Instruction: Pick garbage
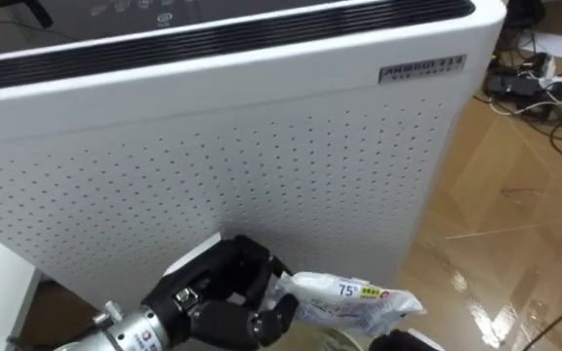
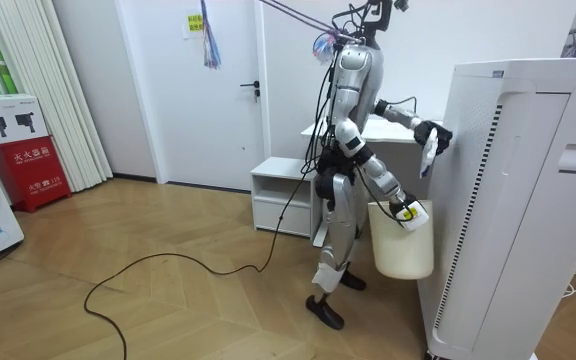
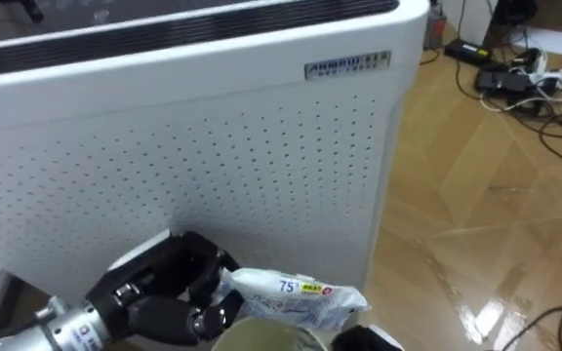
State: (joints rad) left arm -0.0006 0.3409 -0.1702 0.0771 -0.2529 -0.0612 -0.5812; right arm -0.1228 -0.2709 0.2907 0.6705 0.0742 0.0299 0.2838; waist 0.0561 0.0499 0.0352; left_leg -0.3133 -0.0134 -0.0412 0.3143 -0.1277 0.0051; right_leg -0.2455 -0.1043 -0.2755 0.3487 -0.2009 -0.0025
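My left hand (image 1: 218,292) comes in from the lower left, its dark fingers curled round one end of a crumpled white plastic packet (image 1: 354,297) with small coloured print. The packet sticks out to the right, close in front of the perforated wall of a big white appliance (image 1: 261,146). Just under the packet shows the rim of a cream bin (image 3: 261,339). In the room view my right hand (image 2: 403,210) grips the rim of that bin (image 2: 400,250), which hangs at hip height, while the left hand (image 2: 431,135) is raised at chest height against the appliance (image 2: 508,200).
I stand right up against the tall appliance, which blocks the way ahead. Wooden floor lies to its right, with a tangle of cables and plugs (image 1: 540,83) at the far right. Behind me stand a low white cabinet (image 2: 278,195) and a red box (image 2: 28,165).
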